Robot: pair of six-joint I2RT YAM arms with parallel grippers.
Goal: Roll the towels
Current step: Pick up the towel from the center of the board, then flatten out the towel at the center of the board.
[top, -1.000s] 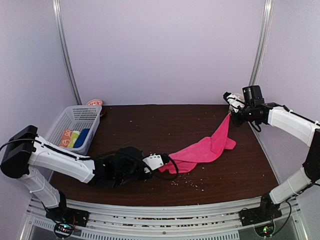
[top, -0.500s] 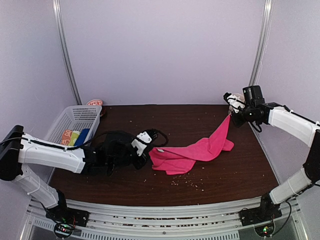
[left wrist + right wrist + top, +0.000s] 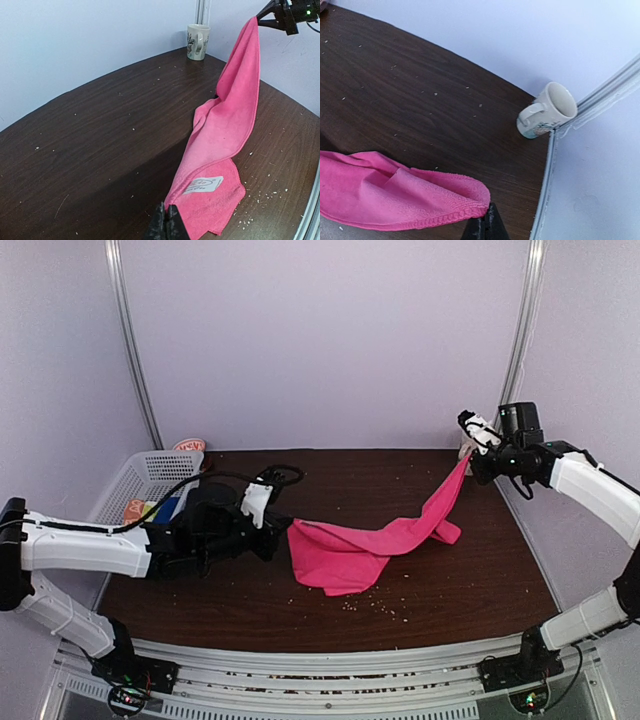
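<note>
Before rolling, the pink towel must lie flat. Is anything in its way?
Nothing visible. The left fingers and right fingers pinch the ends of the towel over bare table. The mug in the far right corner and the basket at the left edge stand apart from it.

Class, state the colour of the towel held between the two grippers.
Plain bright pink towel, small white label; clearest in the left wrist view.

left arm (image 3: pixel 90 550) — white links, black joints, looping black cable | right arm (image 3: pixel 590 485) — white links, black-fingered tool (image 3: pixel 466 453)
</note>
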